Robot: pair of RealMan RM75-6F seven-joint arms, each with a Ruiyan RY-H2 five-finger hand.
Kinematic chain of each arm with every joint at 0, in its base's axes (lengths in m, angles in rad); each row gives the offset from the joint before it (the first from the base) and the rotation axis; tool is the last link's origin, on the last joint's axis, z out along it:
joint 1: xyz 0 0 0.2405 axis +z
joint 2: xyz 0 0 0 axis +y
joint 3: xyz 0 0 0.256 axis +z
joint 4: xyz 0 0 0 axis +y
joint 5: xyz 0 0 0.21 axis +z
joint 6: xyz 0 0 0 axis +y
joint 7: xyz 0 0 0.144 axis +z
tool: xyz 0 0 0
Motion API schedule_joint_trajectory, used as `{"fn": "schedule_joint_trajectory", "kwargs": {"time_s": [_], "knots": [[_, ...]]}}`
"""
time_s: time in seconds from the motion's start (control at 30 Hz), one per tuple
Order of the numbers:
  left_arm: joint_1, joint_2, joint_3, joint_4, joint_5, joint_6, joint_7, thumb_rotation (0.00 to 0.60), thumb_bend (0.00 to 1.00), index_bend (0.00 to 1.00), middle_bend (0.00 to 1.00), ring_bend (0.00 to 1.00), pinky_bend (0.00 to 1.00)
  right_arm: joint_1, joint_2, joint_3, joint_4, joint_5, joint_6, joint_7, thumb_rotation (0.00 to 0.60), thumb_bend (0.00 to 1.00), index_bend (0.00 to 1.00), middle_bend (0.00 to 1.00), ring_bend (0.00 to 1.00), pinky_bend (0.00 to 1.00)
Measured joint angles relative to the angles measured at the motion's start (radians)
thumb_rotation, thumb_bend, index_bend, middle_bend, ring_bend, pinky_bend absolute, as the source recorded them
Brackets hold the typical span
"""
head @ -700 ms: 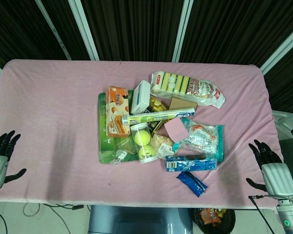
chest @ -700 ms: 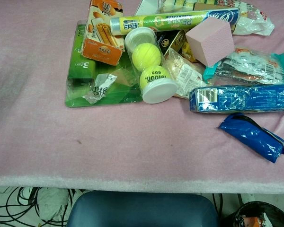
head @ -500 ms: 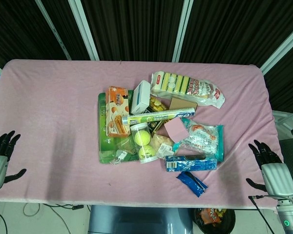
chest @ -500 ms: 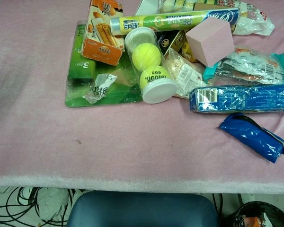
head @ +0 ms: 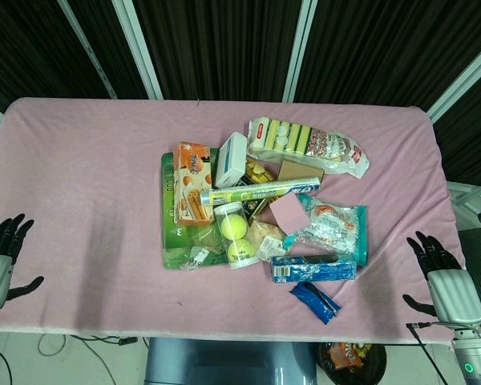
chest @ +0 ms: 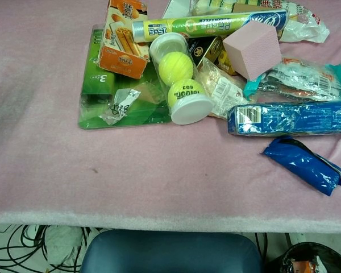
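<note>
left hand (head: 0, 261) sits at the near left edge of the counter (head: 88, 184), fingers (head: 8, 233) apart, holding nothing. right hand (head: 445, 281) at the near right edge, fingers (head: 429, 249) apart too, nothing in them. neither hand shows in the chest view.

nearest thing to the right fingers is a clear and teal snack bag. the small dark blue packet (head: 315, 301) (chest: 304, 164) is farther off, lying flat inboard of them, apart from the hand, not touched. just beyond it, the long blue wrapped pack (head: 314, 268) (chest: 290, 118), close to the packet; can't tell if they touch. past that, the clear and teal snack bag (head: 334, 228) (chest: 307, 79) with a pink block (head: 289, 212) (chest: 253, 48) leaning beside it.

nearest to the left fingers is the flat green pack (head: 176, 233) (chest: 99, 96), well apart from them across bare pink cloth. an orange box (head: 192, 182) (chest: 122, 42) lies on top of it. a clear tube with two tennis balls (head: 234, 237) (chest: 181, 79) lies at the green pack's inner side, white cap toward the near edge. a yellow-green tube (head: 260, 191) (chest: 207, 24) lies crosswise above the ball tube. a white box (head: 231, 159) and a bag of sponges (head: 305, 144) sit at the far side of the pile, farthest from both hands.
</note>
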Motion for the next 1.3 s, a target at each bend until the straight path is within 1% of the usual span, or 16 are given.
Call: {"fn": "schedule_joint_trajectory", "kwargs": {"time_s": [0.3, 0.43, 0.53, 0.63, 0.8, 0.97, 1.13, 1.3], "knots": [[0.000, 0.001, 0.002, -0.009, 0.001, 0.000, 0.002, 0.600, 0.00, 0.00, 0.00, 0.00, 0.00, -0.002, 0.006, -0.005, -0.004, -0.010, 0.004, 0.013, 0.600, 0.07, 0.00, 0.00, 0.00, 0.22], [0.004, 0.003, 0.001, -0.016, -0.002, 0.004, 0.004, 0.600, 0.00, 0.00, 0.00, 0.00, 0.00, 0.004, 0.008, -0.011, -0.026, -0.029, -0.004, 0.024, 0.600, 0.08, 0.00, 0.00, 0.00, 0.22], [0.004, 0.002, 0.002, -0.018, -0.002, 0.003, 0.006, 0.600, 0.00, 0.00, 0.00, 0.00, 0.00, 0.015, 0.005, -0.017, -0.053, -0.039, -0.023, 0.027, 0.600, 0.08, 0.00, 0.02, 0.01, 0.22], [0.003, 0.002, 0.003, -0.020, 0.000, 0.003, 0.008, 0.600, 0.00, 0.00, 0.00, 0.00, 0.00, 0.034, -0.007, -0.022, -0.078, -0.045, -0.064, 0.006, 0.600, 0.09, 0.00, 0.05, 0.03, 0.22], [0.003, 0.002, 0.002, -0.021, -0.004, 0.001, 0.005, 0.600, 0.00, 0.00, 0.00, 0.00, 0.00, 0.077, -0.065, -0.024, -0.130, -0.035, -0.155, -0.081, 0.600, 0.11, 0.01, 0.10, 0.08, 0.22], [0.002, 0.005, 0.001, -0.019, -0.010, -0.006, -0.004, 0.600, 0.00, 0.00, 0.00, 0.00, 0.00, 0.116, -0.157, -0.009, -0.166, -0.005, -0.211, -0.170, 0.600, 0.13, 0.09, 0.15, 0.12, 0.23], [0.000, 0.008, 0.000, -0.019, -0.016, -0.013, -0.015, 0.600, 0.00, 0.00, 0.00, 0.00, 0.00, 0.145, -0.245, 0.011, -0.169, 0.028, -0.242, -0.225, 0.600, 0.13, 0.10, 0.15, 0.12, 0.24], [-0.003, 0.010, -0.002, -0.020, -0.024, -0.023, -0.025, 0.600, 0.00, 0.00, 0.00, 0.00, 0.00, 0.176, -0.327, 0.036, -0.142, 0.066, -0.268, -0.274, 0.600, 0.13, 0.12, 0.16, 0.13, 0.24]]}}
